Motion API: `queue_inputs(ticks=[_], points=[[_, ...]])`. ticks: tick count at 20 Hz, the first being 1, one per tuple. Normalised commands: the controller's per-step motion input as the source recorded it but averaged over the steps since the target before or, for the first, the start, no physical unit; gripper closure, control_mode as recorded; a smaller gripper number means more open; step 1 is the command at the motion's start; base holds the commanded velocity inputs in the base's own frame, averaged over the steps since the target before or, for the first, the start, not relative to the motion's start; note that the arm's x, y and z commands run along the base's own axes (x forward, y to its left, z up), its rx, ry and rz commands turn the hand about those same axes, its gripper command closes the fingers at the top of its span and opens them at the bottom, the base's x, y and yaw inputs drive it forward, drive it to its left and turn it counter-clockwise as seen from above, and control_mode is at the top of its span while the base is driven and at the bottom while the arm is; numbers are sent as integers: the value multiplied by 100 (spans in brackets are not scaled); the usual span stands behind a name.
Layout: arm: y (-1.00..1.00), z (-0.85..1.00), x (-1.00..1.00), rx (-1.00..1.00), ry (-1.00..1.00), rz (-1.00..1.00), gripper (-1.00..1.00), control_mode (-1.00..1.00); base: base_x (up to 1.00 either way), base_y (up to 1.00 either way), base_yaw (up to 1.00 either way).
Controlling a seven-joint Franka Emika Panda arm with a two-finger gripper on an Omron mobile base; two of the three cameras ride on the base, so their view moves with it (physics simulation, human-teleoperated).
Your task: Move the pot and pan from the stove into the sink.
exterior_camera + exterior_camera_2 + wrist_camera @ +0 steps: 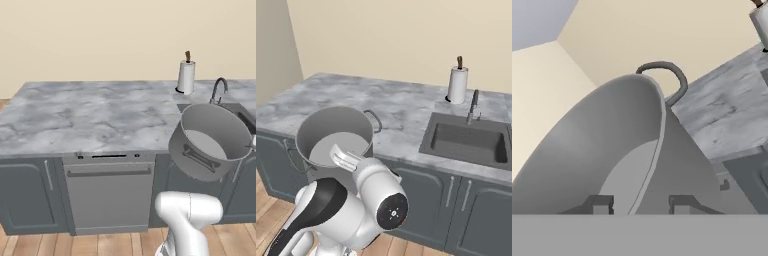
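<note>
While I've got the pot (333, 135) up off the surface (90, 112), tilted with its open mouth showing, my hand (641, 204) is clamped on its rim wall, one fingertip (601, 204) inside and the other outside the thin metal edge. From the right base view the pot hangs in front of the cabinets, well to the left of the sink (466, 142), and the faucet (473, 106) stands at the sink's far edge with the paper towel roll (458, 82) just behind it. I'd judge this stockpot as stiff and fairly heavy for a one-sided rim pinch; smooth metal like that could pivot or slip between the pads, and the tilt I'm seeing suggests it's already hanging off-centre. One loop handle (664, 75) shows on the side across from my grip, another on the near wall in the right base view. Holding low on the rim and keeping it steady seems wise, since a swing could clip the sink's marble edge or the faucet. Empty inside, as far as I can see.
</note>
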Motion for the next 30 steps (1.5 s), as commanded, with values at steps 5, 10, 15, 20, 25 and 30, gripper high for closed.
queue_inputs(ticks=[5,10,15,20,25,30], points=[[0,0,0,0,0,0,100,100,0,-96,0],[0,0,0,0,0,0,100,100,0,-91,0],[0,0,0,0,0,0,100,100,0,-64,0],[0,0,0,0,0,0,100,100,3,0,0],[0,0,0,0,0,0,100,100,44,0,0],[0,0,0,0,0,0,100,100,48,0,0]])
